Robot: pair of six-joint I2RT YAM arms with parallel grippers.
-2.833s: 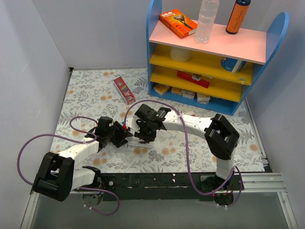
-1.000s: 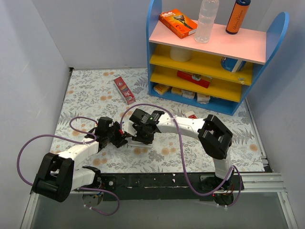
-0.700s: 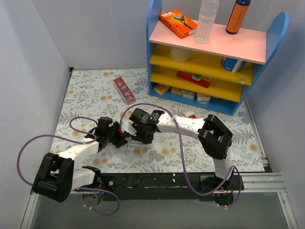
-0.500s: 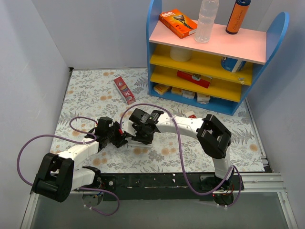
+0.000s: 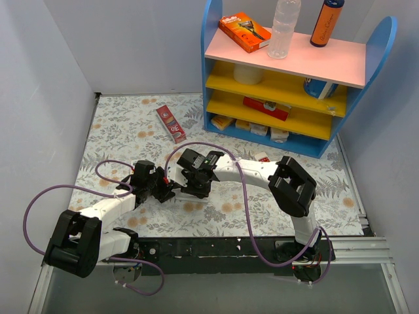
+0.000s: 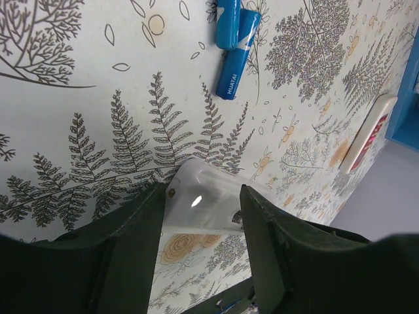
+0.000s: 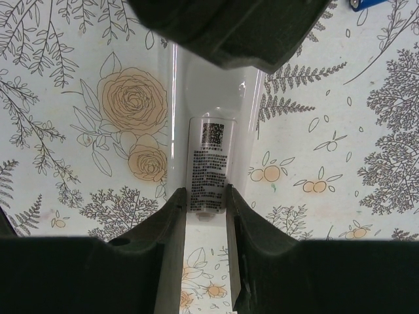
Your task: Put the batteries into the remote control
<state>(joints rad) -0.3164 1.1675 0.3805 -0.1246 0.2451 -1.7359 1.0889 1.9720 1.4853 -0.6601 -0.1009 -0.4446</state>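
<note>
The left gripper (image 6: pixel 201 196) pinches the slim white plastic remote control (image 7: pixel 211 98) across its width, with the right gripper on its narrower labelled part: probably light, rigid, slippery.

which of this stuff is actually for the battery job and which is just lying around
For the job:
- remote control, gripped by the left gripper, with the right gripper on its labelled part
- two blue batteries, lying loose

Just lying about:
- red carton
- second remote, white and red
- shelf unit with razor box, clear bottle and orange bottle
</note>
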